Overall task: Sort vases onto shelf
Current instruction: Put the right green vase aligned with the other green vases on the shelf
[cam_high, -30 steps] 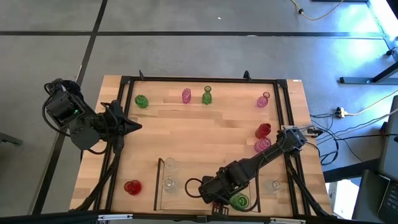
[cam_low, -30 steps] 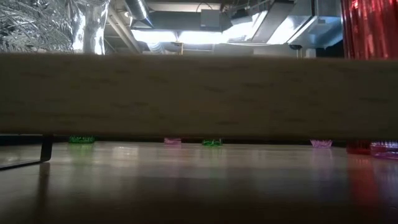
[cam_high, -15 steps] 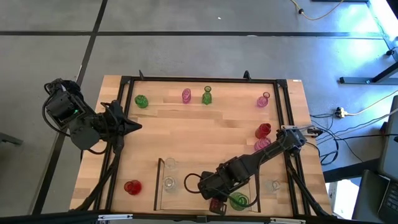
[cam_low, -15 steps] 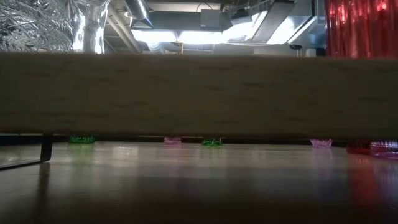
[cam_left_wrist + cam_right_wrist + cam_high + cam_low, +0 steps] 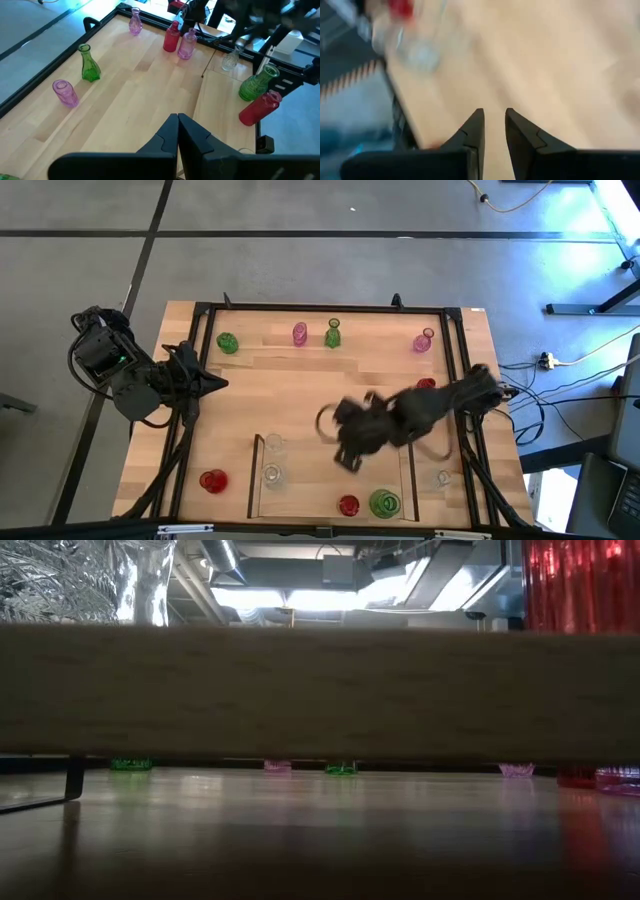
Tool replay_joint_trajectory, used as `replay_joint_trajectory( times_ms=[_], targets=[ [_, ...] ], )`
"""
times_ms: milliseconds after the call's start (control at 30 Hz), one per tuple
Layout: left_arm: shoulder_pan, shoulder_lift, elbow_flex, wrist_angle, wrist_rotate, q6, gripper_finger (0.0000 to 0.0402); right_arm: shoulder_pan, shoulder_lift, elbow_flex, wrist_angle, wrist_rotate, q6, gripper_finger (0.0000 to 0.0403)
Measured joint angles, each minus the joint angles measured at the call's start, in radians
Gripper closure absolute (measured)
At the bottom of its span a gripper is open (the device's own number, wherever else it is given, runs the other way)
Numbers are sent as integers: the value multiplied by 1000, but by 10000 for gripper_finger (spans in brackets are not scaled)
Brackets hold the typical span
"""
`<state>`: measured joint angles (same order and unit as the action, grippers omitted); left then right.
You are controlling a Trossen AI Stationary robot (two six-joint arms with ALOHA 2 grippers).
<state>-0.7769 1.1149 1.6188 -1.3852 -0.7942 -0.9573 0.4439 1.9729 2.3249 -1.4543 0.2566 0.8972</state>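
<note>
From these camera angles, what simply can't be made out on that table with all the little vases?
- Low view: a wooden board across the picture hides the vases' bodies; only their bases show beneath it.
- High view: the right arm is smeared by motion, so the right gripper can't be read; it also covers the vases by the right rail.
- Right wrist view: everything beyond the fingers is blurred.
- High view: the clear vases on the shelf are too faint to tell shapes.

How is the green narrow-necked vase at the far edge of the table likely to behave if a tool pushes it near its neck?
The green narrow-necked vase stands upright, tall over a small base, so a high push would probably tip it. Its round body suggests it would then roll. It looks glassy, so likely slippery and breakable.
</note>
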Motion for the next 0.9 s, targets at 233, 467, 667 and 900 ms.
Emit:
replay_joint_trajectory(
  times_ms=[233,467,667,900],
  targets=[
    [56,0,0,0,82,20,401,-134,-77,1,153,154,-116,343],
    [154,0,0,14,155,99,401,-373,-57,-37,316,121,-215,343],
    [200,0,0,19,184,110,401,-629,-56,-139,348,-15,-219,343],
    [247,0,0,22,211,130,401,-803,15,-199,339,-120,-119,343]
  ],
)
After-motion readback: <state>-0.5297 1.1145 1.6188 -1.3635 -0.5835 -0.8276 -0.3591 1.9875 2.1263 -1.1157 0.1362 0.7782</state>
